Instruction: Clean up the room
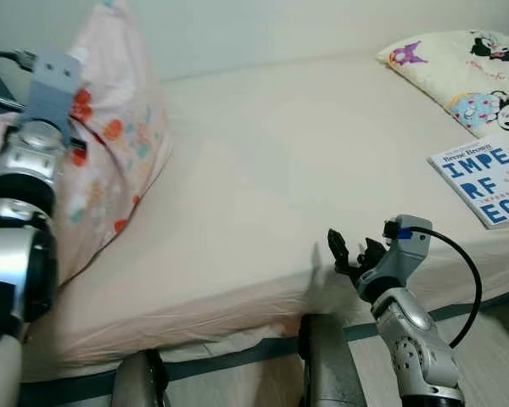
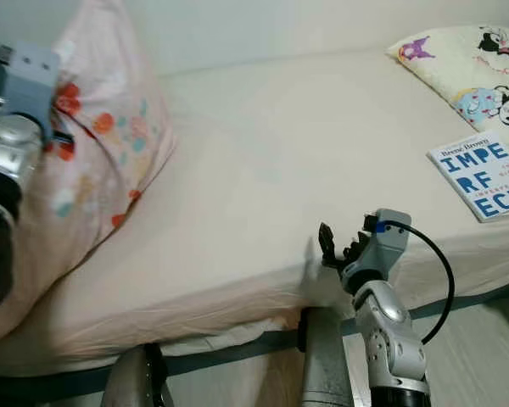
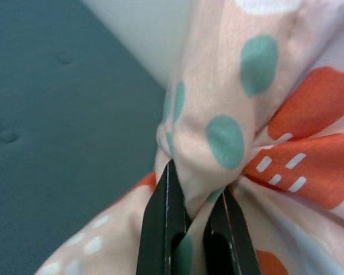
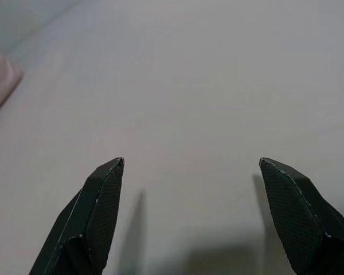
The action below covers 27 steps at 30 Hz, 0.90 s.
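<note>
Pillow [image 1: 110,161], floral, hangs at the bed's [image 1: 263,186] left end, held up by the left gripper. Judgement: soft, light, floppy, will sag and swing; a bunched corner of cover is the easy grab, fabric may slip if pinch is thin. Nearest, at the bed's front edge: right gripper [image 1: 349,252], fingers spread wide, holding nothing, hovering just over the sheet edge. Left gripper [image 3: 195,229] up at the bed's left end, fingers nearly closed, pinching a gathered fold of the pillow cover; grip looks firm. Farther, toward the bed's right side: book [image 1: 483,180] flat on the sheet. Beyond it, at the far right corner, a cartoon pillow [image 1: 467,72].
</note>
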Available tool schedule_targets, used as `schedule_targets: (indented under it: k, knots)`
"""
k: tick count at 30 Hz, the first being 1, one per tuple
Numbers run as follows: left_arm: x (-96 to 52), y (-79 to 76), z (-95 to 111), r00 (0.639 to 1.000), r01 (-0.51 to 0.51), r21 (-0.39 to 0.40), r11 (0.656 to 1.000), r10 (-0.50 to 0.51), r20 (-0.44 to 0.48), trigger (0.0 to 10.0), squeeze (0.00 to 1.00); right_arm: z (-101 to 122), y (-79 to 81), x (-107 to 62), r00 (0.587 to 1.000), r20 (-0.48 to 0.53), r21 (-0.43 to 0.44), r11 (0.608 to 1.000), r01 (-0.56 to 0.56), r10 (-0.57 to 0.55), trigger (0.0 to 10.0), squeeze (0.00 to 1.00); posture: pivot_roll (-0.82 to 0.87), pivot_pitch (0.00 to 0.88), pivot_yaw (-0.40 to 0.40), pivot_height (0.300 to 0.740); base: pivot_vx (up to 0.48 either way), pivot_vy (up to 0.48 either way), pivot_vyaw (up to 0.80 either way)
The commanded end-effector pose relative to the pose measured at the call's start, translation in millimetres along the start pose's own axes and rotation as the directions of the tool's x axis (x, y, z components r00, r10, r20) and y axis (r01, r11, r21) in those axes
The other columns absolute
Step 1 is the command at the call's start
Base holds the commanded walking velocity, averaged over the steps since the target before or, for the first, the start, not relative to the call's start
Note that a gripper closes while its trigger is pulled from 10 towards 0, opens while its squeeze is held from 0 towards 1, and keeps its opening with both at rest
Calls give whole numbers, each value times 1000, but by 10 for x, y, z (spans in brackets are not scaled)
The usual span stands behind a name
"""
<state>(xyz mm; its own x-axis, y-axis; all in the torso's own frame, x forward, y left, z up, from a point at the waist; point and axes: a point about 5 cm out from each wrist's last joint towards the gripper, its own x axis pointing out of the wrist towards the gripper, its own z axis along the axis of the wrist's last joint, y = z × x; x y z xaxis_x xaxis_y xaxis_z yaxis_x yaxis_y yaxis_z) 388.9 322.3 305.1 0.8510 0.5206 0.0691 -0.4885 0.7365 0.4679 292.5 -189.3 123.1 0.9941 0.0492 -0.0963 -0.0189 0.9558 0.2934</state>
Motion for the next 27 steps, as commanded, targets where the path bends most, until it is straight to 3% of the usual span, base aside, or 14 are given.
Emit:
schedule_targets:
  k: [1, 2, 4, 5, 6, 7, 9, 10, 11, 13, 16, 24, 26, 27]
  knots:
    - [18, 422, -115, 985, -160, -11, 987, 159, -62, 10000, 0, -32, 1, -41, 1000, -16, 17, 1000, -1, 2, 10000, 0, -47, 263, 46, 486, 0, 0, 0]
    - [13, 590, -111, 973, -224, -29, 974, 222, -65, 10000, 0, -32, 2, -43, 1000, -18, 16, 1000, -3, 3, 10000, 0, -47, 264, 43, 486, 0, 0, 0]
    - [13, 590, -111, 973, -224, -29, 974, 222, -65, 10000, 0, -32, 2, -43, 1000, -18, 16, 1000, -3, 3, 10000, 0, -47, 264, 43, 486, 0, 0, 0]
    - [2, 764, -70, 956, -290, -50, 956, 287, -52, 10000, 0, -29, 4, -38, 1000, -20, 15, 1000, -5, 5, 10000, 0, -47, 263, 38, 486, 0, 0, 0]
    - [2, 764, -70, 956, -290, -50, 956, 287, -52, 10000, 0, -29, 4, -38, 1000, -20, 15, 1000, -5, 5, 10000, 0, -47, 263, 38, 486, 0, 0, 0]
    - [-15, 920, 7, 937, -350, -73, 934, 350, -24, 10000, 0, -21, 10, -32, 1000, -20, 15, 1000, -10, 11, 10000, 0, -44, 264, 33, 486, 0, 0, 0]
    - [-15, 920, 7, 937, -350, -73, 934, 350, -24, 10000, 0, -21, 10, -32, 1000, -20, 15, 1000, -10, 11, 10000, 0, -44, 264, 33, 486, 0, 0, 0]
    - [-54, 1144, 146, 899, -431, -121, 894, 437, 28, 10000, 0, -8, 25, -15, 1000, -21, 14, 1000, -20, 20, 10000, 0, -43, 266, 27, 486, 0, 0, 0]
    - [-54, 1144, 146, 899, -431, -121, 894, 437, 28, 10000, 0, -8, 25, -15, 1000, -21, 14, 1000, -20, 20, 10000, 0, -43, 266, 27, 486, 0, 0, 0]
    - [-103, 1215, 519, 862, -455, -191, 870, 484, 149, 10000, 0, 8, 55, 2, 999, -17, 16, 999, -37, 37, 10000, 0, -44, 266, 24, 486, 0, 0, 0]
    - [-115, 1204, 609, 855, -453, -198, 869, 487, 179, 10000, 0, 12, 63, 3, 999, -15, 18, 999, -40, 40, 10000, 0, -44, 266, 24, 486, 0, 0, 0]
    - [-130, 1066, 792, 844, -431, -232, 872, 481, 239, 10000, 0, 19, 69, 4, 999, -12, 21, 999, -43, 44, 10000, 0, -40, 268, 30, 486, 0, 0, 0]
    - [-44, 194, 569, 950, -165, -82, 983, 180, 254, 10000, 0, -19, 69, -9, 999, -22, 24, 999, -34, 35, 10000, 0, -40, 273, 44, 486, 0, 0, 0]
    - [-44, 194, 569, 950, -165, -82, 983, 180, 254, 10000, 0, -19, 69, -9, 999, -22, 24, 999, -34, 35, 10000, 0, -40, 273, 44, 486, 0, 0, 0]
